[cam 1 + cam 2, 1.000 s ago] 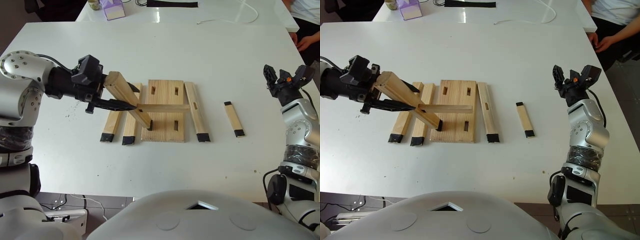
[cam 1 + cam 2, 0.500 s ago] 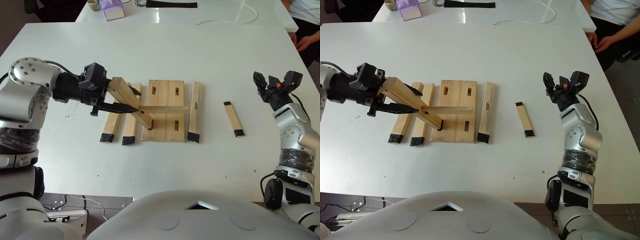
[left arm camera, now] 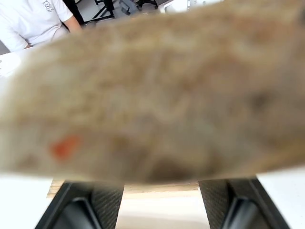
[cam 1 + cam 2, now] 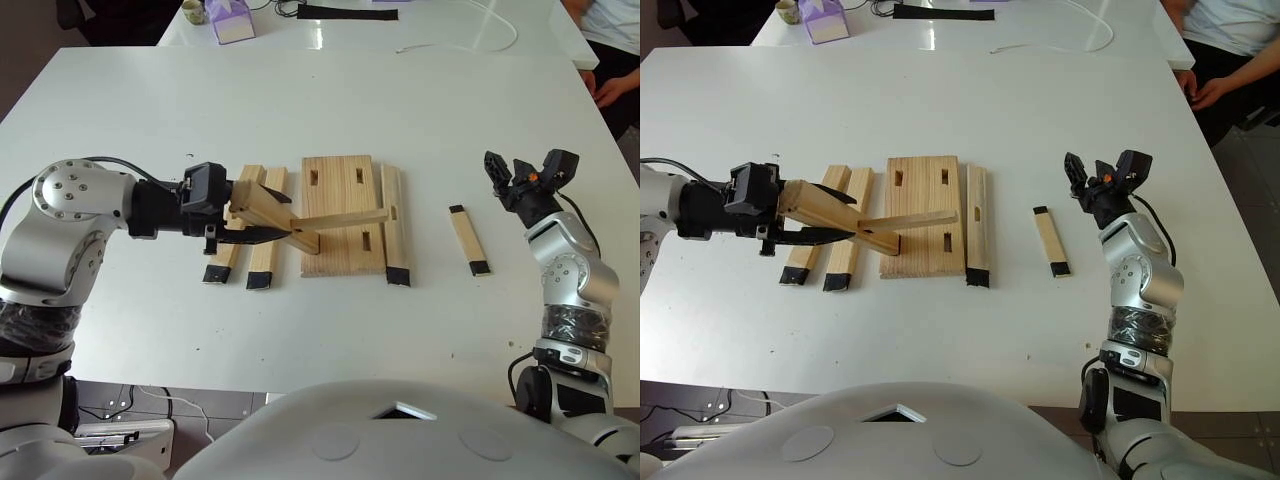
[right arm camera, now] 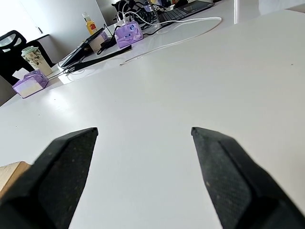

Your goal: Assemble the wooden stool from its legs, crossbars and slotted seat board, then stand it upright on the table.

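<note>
Clenching one thick leg [image 4: 820,205] near its end, the left gripper [image 4: 258,218] holds it upright with its lower end in the near-left slot of the seat board [image 4: 345,190], with a thin crossbar [image 4: 345,216] plugged into the leg and reaching right across the board. The board lies flat on the tabletop [image 4: 400,110]. Two more legs [image 4: 268,250] lie side by side just left of the board, under the held piece, and a third leg [image 4: 393,235] lies against the board's right edge. A short loose crossbar [image 4: 467,240] lies further right of the board. The right gripper [image 4: 523,170] hangs well to the right of the board, its fingers spread and empty.

The main risk, as I judge it, is the long lever. The crossbar's free end lies across the board, so any swing of the leg could drag it over the surface and shove the board or the leg beside it out of line. The same load could work the crossbar loose from its joint. A grip so near one end of the leg may let it twist between the fingers. A low pass could also scatter the two legs left of the board. Nothing braces the board.
</note>
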Controlling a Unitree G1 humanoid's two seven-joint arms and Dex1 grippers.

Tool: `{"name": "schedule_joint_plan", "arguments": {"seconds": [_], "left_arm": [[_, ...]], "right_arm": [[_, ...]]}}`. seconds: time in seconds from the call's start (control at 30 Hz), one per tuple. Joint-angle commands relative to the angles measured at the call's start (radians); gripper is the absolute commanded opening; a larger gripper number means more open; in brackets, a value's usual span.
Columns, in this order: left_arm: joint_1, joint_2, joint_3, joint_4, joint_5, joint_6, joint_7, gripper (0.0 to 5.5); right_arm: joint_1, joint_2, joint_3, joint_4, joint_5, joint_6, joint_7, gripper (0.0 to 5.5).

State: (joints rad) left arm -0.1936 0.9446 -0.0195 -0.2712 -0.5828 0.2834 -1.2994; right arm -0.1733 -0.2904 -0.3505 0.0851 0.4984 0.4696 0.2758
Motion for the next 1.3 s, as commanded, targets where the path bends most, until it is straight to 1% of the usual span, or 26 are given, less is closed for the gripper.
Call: {"name": "schedule_joint_plan", "arguments": {"seconds": [0.03, 0.1, 0.2, 0.3, 0.4, 0.47, 0.6, 0.73, 0.77, 0.87, 0.97, 1.1, 1.3], "left_arm": [[0.0, -0.017, -0.045, 0.016, -0.011, 0.126, 0.017, 2.62], [-0.013, -0.017, -0.026, 0.001, -0.029, 0.151, 0.02, 2.88], [-0.023, -0.005, 0.036, -0.014, -0.063, 0.178, 0.022, 3.28], [0.016, 0.057, 0.078, -0.007, -0.054, 0.176, -0.037, 3.28], [0.108, 0.117, 0.075, 0.061, 0.055, 0.094, -0.073, 3.28], [0.156, 0.112, 0.076, 0.114, 0.119, 0.064, -0.026, 3.28], [0.226, 0.039, 0.132, 0.15, 0.128, 0.125, 0.123, 3.28], [0.229, -0.097, 0.219, 0.162, 0.149, 0.212, 0.403, 3.28], [0.233, -0.129, 0.221, 0.148, 0.169, 0.227, 0.47, 3.28], [0.268, -0.197, 0.196, 0.123, 0.21, 0.26, 0.592, 3.28], [0.317, -0.245, 0.173, 0.09, 0.227, 0.313, 0.66, 3.28], [0.342, -0.291, 0.189, 0.032, 0.214, 0.427, 0.743, 3.28], [0.385, -0.253, 0.149, -0.006, 0.25, 0.557, 0.773, 3.28]], "right_arm": [[0.012, 0.006, -0.016, 0.009, -0.004, -0.009, -0.016, 3.62], [0.019, 0.013, -0.025, 0.019, -0.006, -0.021, -0.023, 3.62], [0.036, 0.021, -0.042, 0.024, -0.005, -0.042, -0.033, 3.62], [0.054, 0.033, -0.056, 0.028, -0.004, -0.066, -0.045, 3.62], [0.063, 0.049, -0.064, 0.025, -0.001, -0.083, -0.059, 3.62], [0.072, 0.057, -0.066, 0.011, 0.002, -0.09, -0.068, 3.62], [0.095, 0.073, -0.08, -0.016, 0.01, -0.098, -0.086, 3.62], [0.118, 0.102, -0.094, -0.03, 0.014, -0.109, -0.109, 3.62], [0.125, 0.109, -0.095, -0.034, 0.015, -0.111, -0.114, 3.62], [0.152, 0.128, -0.091, -0.065, 0.016, -0.111, -0.126, 3.62], [0.152, 0.134, -0.092, -0.071, 0.015, -0.11, -0.136, 3.62], [0.162, 0.137, -0.093, -0.082, 0.015, -0.108, -0.147, 3.62], [0.212, 0.175, -0.084, -0.127, 0.013, -0.113, -0.17, 3.62]]}}
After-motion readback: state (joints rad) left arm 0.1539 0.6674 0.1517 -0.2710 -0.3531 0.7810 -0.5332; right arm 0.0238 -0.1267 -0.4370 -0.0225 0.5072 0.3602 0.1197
